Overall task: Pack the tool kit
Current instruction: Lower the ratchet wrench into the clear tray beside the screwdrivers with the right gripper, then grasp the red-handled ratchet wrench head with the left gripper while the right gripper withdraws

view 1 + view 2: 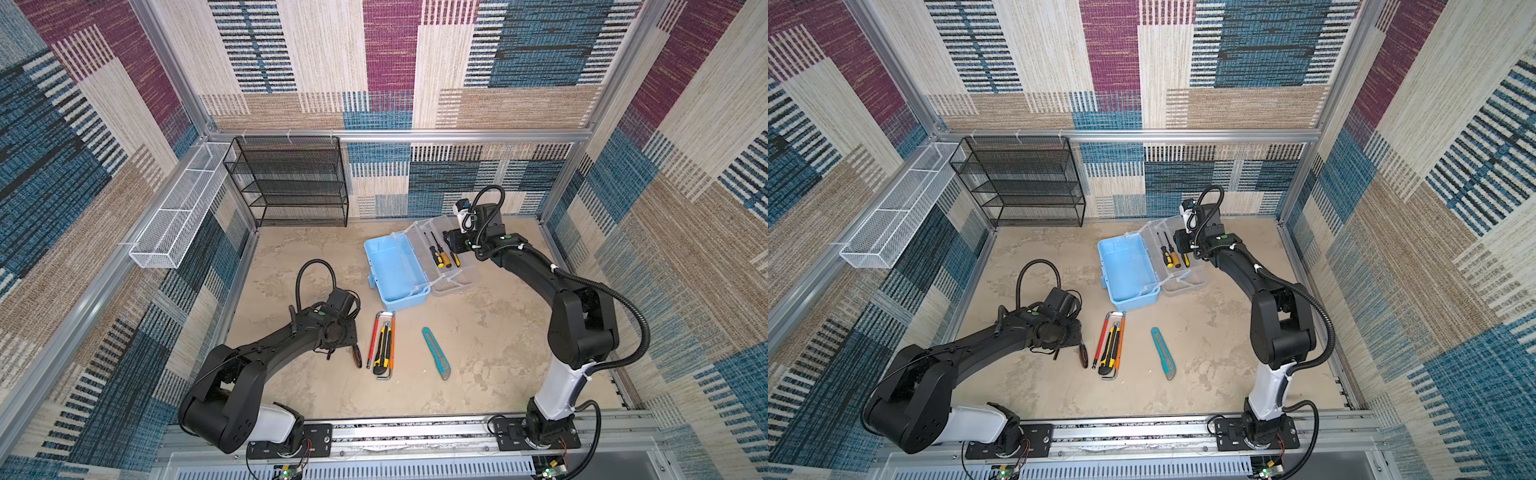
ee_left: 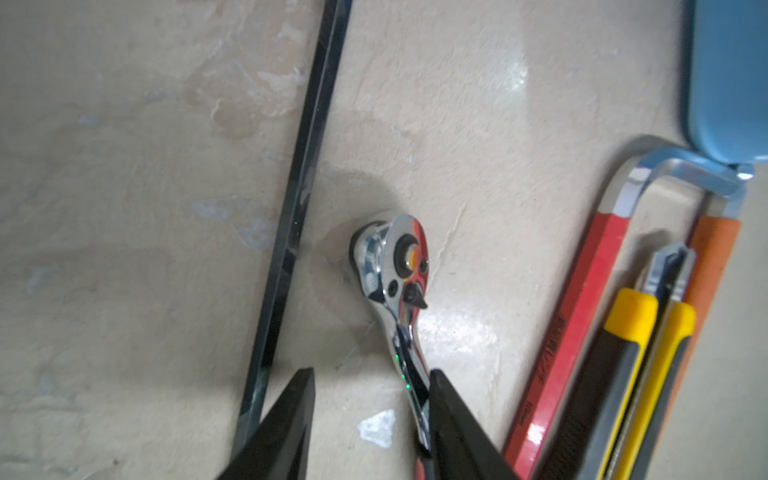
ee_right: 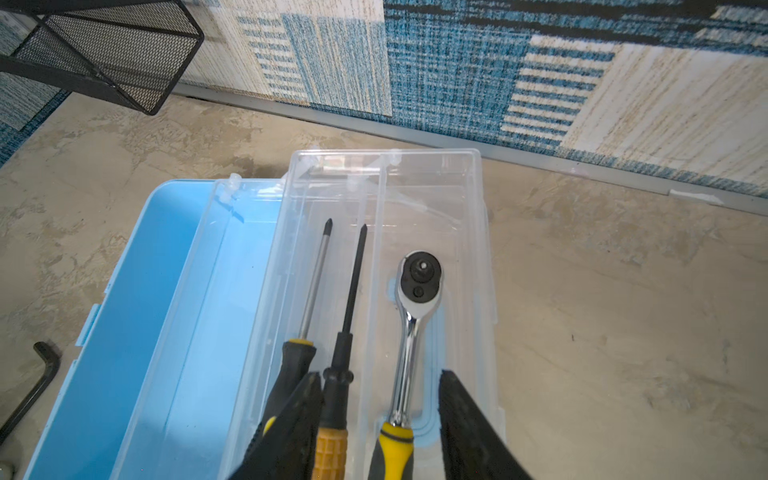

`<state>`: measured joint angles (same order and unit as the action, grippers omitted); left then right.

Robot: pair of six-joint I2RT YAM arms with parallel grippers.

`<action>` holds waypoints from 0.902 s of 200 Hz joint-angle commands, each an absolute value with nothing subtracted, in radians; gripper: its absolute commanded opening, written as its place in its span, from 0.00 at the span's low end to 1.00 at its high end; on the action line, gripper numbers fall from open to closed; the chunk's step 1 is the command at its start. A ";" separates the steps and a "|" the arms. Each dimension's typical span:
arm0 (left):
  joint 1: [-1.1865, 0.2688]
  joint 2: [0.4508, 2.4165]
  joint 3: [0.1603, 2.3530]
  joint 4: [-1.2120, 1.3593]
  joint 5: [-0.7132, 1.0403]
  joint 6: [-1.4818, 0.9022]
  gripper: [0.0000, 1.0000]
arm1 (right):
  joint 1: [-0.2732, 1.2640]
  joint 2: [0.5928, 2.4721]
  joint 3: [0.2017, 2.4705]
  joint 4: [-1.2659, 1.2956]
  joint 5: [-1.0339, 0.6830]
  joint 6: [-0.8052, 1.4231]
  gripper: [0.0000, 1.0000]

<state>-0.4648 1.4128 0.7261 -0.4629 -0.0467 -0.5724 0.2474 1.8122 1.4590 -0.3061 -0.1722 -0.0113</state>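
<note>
Closest to me, both arm bases sit on the front rail (image 1: 415, 432). From the base at 7 o'clock the left arm folds at the elbow and reaches toward 1 o'clock, wrist turned down. The left gripper (image 2: 372, 374) is spread, straddling the red-handled ratchet (image 2: 399, 266) on the table. The shank is just beside one finger, and I cannot tell whether they touch.

Just beside it at 3 o'clock lie two sleeved hex keys (image 1: 372, 340) and a yellow utility knife (image 1: 383, 351), running roughly 12 to 6. A teal knife (image 1: 436, 353) slants 11 to 5.

Farther back sits the open light-blue box (image 1: 392, 266), long axis 11 to 5. Its clear lid (image 3: 469, 208) holds two screwdrivers (image 3: 316, 282), tips toward 11. The right arm stands tall and reaches toward 10 o'clock. The right gripper (image 3: 380, 374) is parted above the yellow-handled ratchet (image 3: 411, 332), which lies in the lid, ungripped.
</note>
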 commanded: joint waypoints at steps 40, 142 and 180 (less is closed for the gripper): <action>-0.481 1.463 0.765 -0.478 -0.044 -0.565 0.39 | 0.248 1.726 1.362 -0.244 -0.122 0.000 0.50; -0.485 1.529 0.742 -0.413 0.038 -0.599 0.02 | 0.248 1.644 1.274 -0.218 -0.090 0.007 0.52; -0.484 1.509 0.745 -0.409 0.040 -0.606 0.00 | 0.249 1.606 1.229 -0.201 -0.094 0.031 0.52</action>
<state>-0.4843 1.5143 0.7521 -0.3717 0.0280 -0.5800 0.2474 1.6337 1.2541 -0.2440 -0.0948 0.0036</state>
